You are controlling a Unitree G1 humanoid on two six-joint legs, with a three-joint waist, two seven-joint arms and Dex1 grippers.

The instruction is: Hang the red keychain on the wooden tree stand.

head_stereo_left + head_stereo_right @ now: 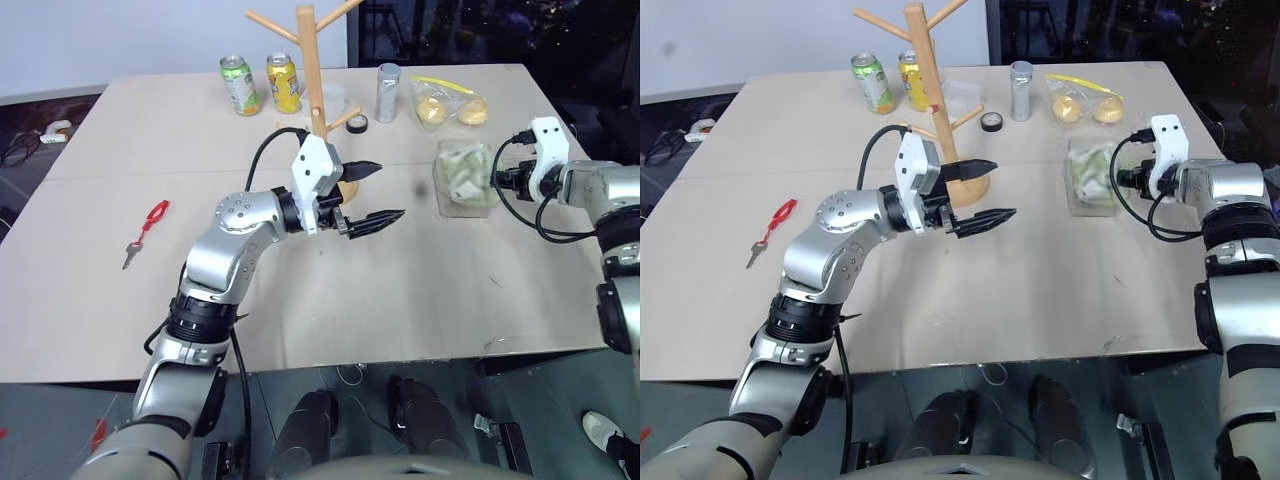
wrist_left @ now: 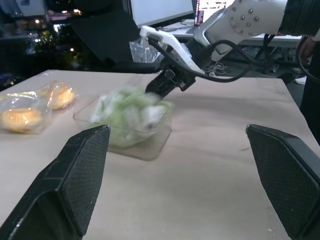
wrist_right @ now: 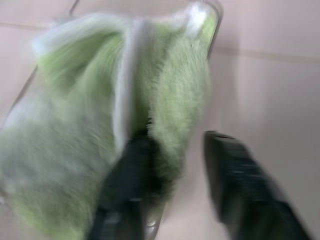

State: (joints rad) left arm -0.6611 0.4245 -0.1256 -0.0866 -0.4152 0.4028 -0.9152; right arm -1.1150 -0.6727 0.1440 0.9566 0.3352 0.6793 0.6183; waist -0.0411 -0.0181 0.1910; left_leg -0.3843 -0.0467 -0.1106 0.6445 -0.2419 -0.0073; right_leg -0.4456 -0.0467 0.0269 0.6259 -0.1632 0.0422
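The red keychain lies flat on the left part of the table, its small silver key pointing toward the front edge. The wooden tree stand rises at the middle back. My left gripper hovers open just in front of the stand's base, pointing right, nothing between its fingers. It is far to the right of the keychain. My right gripper stands open at the right, one finger against the edge of a clear tub of green stuff.
A green can, a yellow can and a silver can stand along the back by the stand. A black tape roll and a bag of yellow food lie nearby.
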